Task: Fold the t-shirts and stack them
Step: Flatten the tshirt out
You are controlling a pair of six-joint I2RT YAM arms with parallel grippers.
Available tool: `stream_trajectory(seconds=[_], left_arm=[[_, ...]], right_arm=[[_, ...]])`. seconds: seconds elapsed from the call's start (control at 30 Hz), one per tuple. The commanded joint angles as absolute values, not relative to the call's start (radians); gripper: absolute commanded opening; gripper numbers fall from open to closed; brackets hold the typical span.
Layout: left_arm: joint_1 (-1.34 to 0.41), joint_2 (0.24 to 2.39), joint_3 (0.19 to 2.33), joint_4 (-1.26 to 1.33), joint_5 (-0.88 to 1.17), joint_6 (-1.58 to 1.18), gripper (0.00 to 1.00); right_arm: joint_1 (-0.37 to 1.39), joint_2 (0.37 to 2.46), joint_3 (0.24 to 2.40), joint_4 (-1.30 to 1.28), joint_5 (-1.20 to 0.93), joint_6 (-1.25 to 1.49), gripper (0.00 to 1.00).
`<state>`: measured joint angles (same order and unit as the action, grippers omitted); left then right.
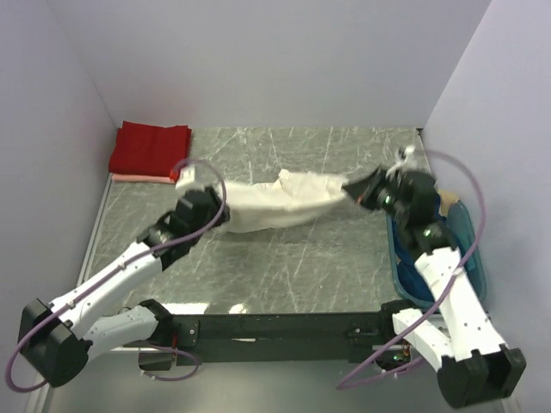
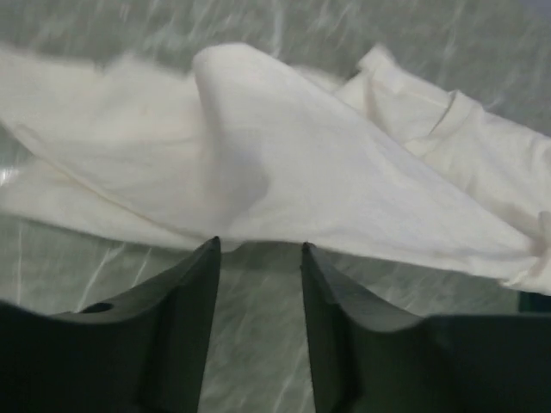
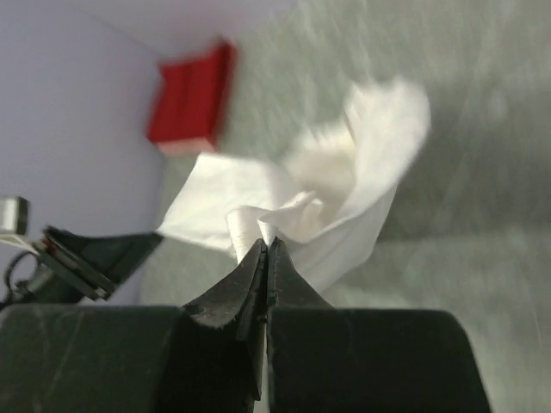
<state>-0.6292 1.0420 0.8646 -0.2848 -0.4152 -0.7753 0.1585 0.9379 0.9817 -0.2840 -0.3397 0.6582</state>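
Cream-white t-shirt (image 1: 275, 205) is held stretched above the surface (image 1: 301, 275), draping limp (light, soft cotton, I judge). Right gripper (image 3: 265, 251) is pinching one bunched end, jaws clamped together. Left gripper (image 2: 258, 249) is hovering spread apart and empty at the opposite edge, a sensible place to take hold.

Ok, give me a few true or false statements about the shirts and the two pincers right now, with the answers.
1. The right pincer is shut on the cream-white t-shirt. True.
2. The red t-shirt lies underneath the pale pink t-shirt. False: the red one is folded on top, and only an edge of the pink one shows below it, at the far left corner.
3. The left pincer has its jaws apart, at the edge of the cream-white t-shirt. True.
4. The cream-white t-shirt is neatly folded. False: it is bunched and drawn out above the table between the two pincers.
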Motion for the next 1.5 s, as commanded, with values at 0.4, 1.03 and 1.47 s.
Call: stream_trajectory(seconds=[0.4,1.03,1.47], left_arm=[[-0.621,1.0,0.755,-0.438,-0.524,-1.118,0.58],[-0.12,1.153,0.532,-0.031,-0.163,-1.068,0.55],[-0.066,1.353,0.535,0.146,-0.081,-1.037,0.48]], right_arm=[[0.17,0.759,0.44,-0.147,-0.396,0.713,0.0],[0.17,0.828,0.48,-0.124,-0.457,0.669,0.0],[0.17,0.848,0.502,-0.141,-0.471,0.63,0.0]])
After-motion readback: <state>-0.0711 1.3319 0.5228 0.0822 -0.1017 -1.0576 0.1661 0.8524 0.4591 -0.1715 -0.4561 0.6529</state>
